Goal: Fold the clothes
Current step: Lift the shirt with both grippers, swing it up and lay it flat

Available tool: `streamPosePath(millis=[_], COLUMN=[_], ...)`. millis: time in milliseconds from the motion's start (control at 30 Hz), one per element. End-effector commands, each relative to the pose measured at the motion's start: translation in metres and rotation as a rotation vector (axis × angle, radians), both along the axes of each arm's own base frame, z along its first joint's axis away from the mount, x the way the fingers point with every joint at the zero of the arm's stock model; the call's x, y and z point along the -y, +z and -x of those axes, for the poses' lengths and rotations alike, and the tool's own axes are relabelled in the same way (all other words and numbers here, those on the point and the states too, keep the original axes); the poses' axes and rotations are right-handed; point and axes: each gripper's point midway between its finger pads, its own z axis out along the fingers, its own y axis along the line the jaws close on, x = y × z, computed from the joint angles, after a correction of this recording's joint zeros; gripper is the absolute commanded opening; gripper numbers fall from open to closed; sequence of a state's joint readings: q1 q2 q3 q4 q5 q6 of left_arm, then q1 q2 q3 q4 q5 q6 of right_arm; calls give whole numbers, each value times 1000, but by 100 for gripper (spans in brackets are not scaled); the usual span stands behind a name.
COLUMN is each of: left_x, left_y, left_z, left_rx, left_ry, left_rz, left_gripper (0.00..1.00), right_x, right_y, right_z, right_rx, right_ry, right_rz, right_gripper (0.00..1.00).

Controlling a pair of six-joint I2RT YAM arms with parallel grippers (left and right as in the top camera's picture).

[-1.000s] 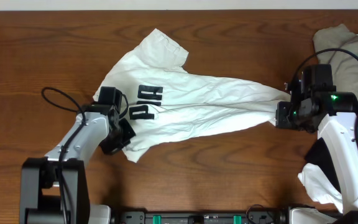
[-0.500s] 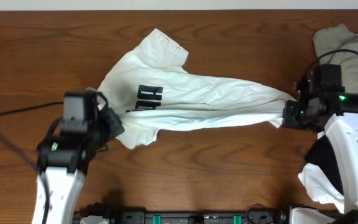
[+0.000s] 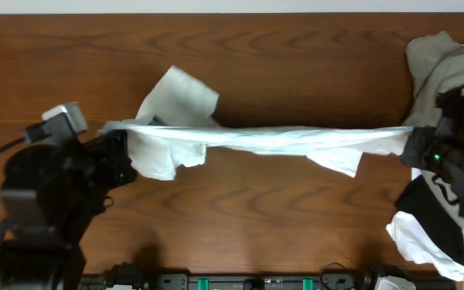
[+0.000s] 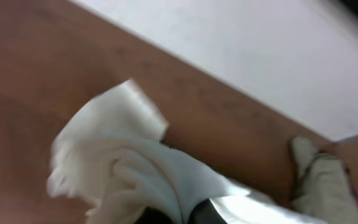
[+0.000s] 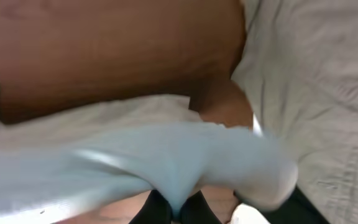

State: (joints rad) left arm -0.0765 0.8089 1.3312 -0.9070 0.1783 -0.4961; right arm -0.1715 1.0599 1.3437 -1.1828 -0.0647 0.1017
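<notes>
Brown wooden table (image 3: 296,64), pale wall (image 4: 260,50) behind; the white T-shirt (image 3: 296,141) stretches taut and bunched between left gripper (image 3: 115,142) and right gripper (image 3: 416,143), both clamped on it.

Brown wooden table (image 3: 296,64), white wall (image 4: 241,43)

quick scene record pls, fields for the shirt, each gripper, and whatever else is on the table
T-shirt: white, pulled into a long band across the table, one sleeve loose at the left
left gripper: shut on the T-shirt's left end
right gripper: shut on its right end
other: beige garment at the right edge
</notes>
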Motion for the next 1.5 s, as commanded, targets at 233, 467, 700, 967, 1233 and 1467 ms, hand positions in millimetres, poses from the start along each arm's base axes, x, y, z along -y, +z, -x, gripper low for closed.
streamPosePath(millis=[233,467,700,967,1233,1467], left_x=[-18,-12,15,-27,-51,-24], left_y=[19,-48,-77,92,139,-16], left_z=[-24,-99,-222,-266,-220,-158], left_rx=[32,-191,-91,289,274,-386], left_ry=[95,84,-35,-8,-28,-132], left_rz=[-61,-87,-25,27,42,55], left_gripper=[6,6,6,6,6,6], right_x=[7,11,4,26,26,30], right_y=[36,-36,-73,99,151,29], right_z=[-20,-77,-178,-218,-182,-119], right_rx=[103,-106,17,452,440,-102], right_ry=[9,41,96,-13,8,-3], right_rz=[41,-14,-137,-131,-33,-5], right_gripper=[1,1,1,1,1,1])
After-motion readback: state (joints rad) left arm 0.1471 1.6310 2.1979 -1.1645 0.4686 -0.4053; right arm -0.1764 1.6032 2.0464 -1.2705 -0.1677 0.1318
